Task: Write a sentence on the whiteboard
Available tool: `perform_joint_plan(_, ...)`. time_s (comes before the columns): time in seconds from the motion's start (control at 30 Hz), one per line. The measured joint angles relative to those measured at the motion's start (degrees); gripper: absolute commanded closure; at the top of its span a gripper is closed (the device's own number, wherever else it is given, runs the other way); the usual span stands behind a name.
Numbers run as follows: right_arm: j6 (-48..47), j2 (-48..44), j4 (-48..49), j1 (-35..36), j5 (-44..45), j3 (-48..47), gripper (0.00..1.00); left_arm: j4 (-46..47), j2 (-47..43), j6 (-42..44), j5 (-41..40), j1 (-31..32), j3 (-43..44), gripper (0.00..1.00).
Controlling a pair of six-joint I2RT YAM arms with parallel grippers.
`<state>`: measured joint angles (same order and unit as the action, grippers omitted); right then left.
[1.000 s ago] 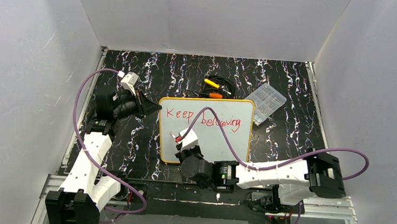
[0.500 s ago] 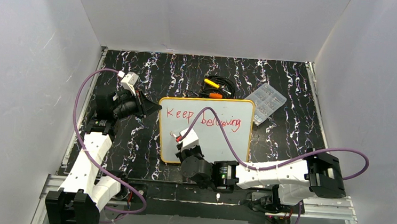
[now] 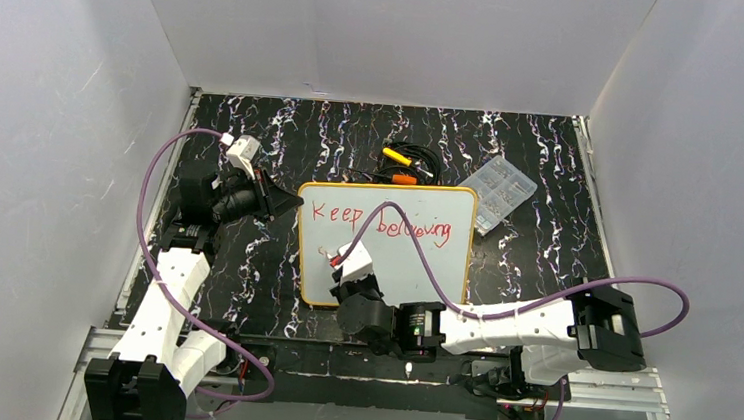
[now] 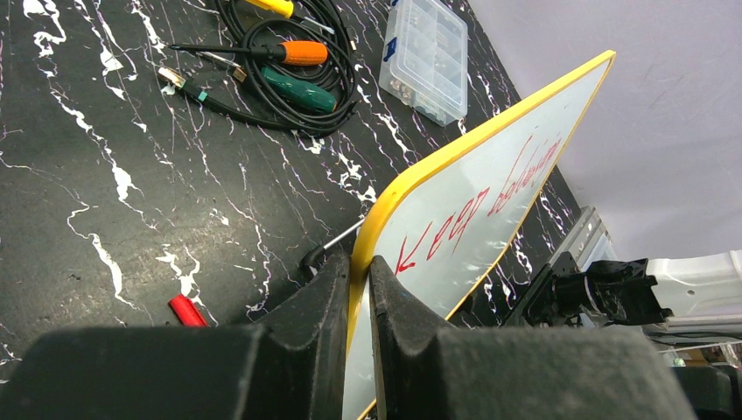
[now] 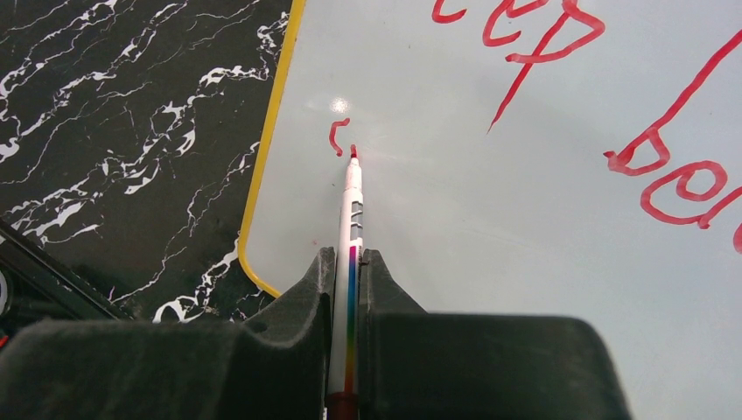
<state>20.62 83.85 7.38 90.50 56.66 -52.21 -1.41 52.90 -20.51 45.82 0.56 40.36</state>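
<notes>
On black marbled table (image 3: pixel 551 184), whiteboard (image 4: pixel 455 236) reads "Keep believing"; left tool (image 4: pixel 359 280) pinches it, right tool (image 5: pixel 348 262) grips marker (image 5: pixel 352 197).

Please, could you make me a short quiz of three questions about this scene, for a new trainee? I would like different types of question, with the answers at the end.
1. True or false: the left gripper is open, away from the large glossy white board with the yellow rim.
2. What does the right gripper hold? A. a sponge eraser; B. a slim white marker with a rainbow stripe; C. nothing.
3. Fill in: the first line of red handwritten lettering reads "Keep ____".
Key: 1 false, it is shut on the board's edge; 2 B; 3 believing.
</notes>
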Motion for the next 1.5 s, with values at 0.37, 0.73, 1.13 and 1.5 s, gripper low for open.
perform_joint_plan(0.37,1.68,-1.22,-2.01,0.0,0.39,0.0,0.99,-0.13,-0.13,0.04,-0.02,0.04,0.0,1.0)
perform_joint_plan(0.73,-2.64,-2.89,1.05,0.28,0.79,0.09,0.99,-0.17,-0.13,0.22,-0.04,0.04,0.0,1.0)
perform_joint_plan(1.13,-3.67,-1.44,0.17,0.22,1.86,0.07,0.99,-0.17,-0.13,0.39,0.0,0.04,0.0,1.0)
perform_joint_plan(1.5,-0.98,-1.2,-2.32,0.22,0.17,0.07,0.99,-0.17,-0.13,0.39,-0.02,0.07,0.0,1.0)
